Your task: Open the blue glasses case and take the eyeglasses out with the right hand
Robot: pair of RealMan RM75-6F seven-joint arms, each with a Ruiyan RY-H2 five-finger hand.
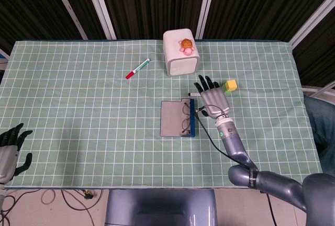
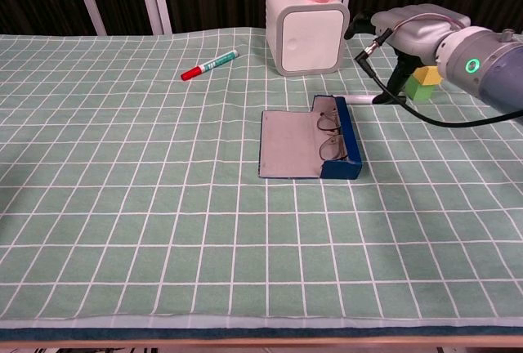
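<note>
Blue glasses case (image 2: pixel 310 145) lies open and flat near the middle of the worktop (image 1: pixel 78 132), grey lid panel spread toward the left edge, blue tray on the right. Eyeglasses (image 2: pixel 328 135) sit in the tray, apparently untouched. Judgement: opening step done; removal not yet begun. Right robot hand (image 1: pixel 211 98) hovers just right of the case, toward the far edge, fingers spread and holding nothing; in the chest view (image 2: pixel 409 30) it sits well above case level, clear of the tray. Left robot hand (image 1: pixel 9 150) is at the near left corner, over the cloth, fingers apart, empty, partly cut by the frame. Remaining: lower the right robot hand onto the frames, pinch, lift out. Hard to read: lenses and temples of the eyeglasses are thin wire against grey lining, so their fold state cannot be told. A slim white object (image 2: pixel 369 98) lies just right of the case, partly behind a dark cable; identity unclear. Yellow-green block (image 1: pixel 230 86) is partly hidden behind the wrist in the chest view.
</note>
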